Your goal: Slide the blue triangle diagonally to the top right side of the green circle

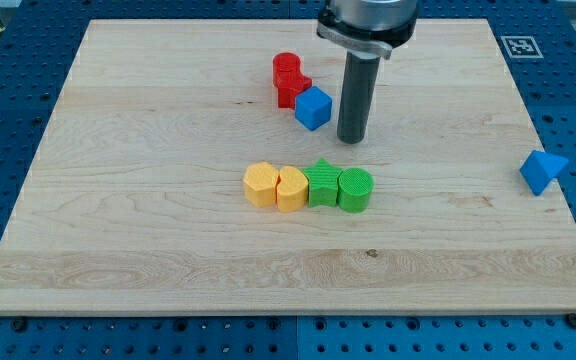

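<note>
The blue triangle (542, 171) sits at the board's right edge, far to the view's right of the green circle (355, 190). The green circle is the right end of a row of blocks in the board's middle. My tip (353, 138) stands on the board just above the green circle, a little to the view's right of a blue cube (313, 108). It touches no block and is far left of the blue triangle.
The row holds a yellow hexagon (261, 185), a yellow heart-like block (291, 189), a green star (322, 184) and the green circle. Two red blocks (289, 80) sit above left of the blue cube. The wooden board (118, 230) lies on a blue pegboard table.
</note>
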Available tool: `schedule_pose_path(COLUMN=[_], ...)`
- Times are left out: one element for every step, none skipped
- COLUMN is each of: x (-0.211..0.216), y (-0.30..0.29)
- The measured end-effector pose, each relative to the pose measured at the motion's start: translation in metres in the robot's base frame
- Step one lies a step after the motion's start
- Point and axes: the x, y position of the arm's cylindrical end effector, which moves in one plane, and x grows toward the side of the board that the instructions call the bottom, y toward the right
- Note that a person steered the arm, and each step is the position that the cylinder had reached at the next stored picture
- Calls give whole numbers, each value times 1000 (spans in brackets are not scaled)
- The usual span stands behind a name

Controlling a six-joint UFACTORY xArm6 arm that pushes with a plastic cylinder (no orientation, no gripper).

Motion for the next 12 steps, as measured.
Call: schedule_pose_path(x=[-23, -26, -26, -26, -26, -30, -36, -24, 12, 42, 75, 99], y=[1, -10, -40, -62, -44, 10, 103, 196, 266, 270, 254, 228])
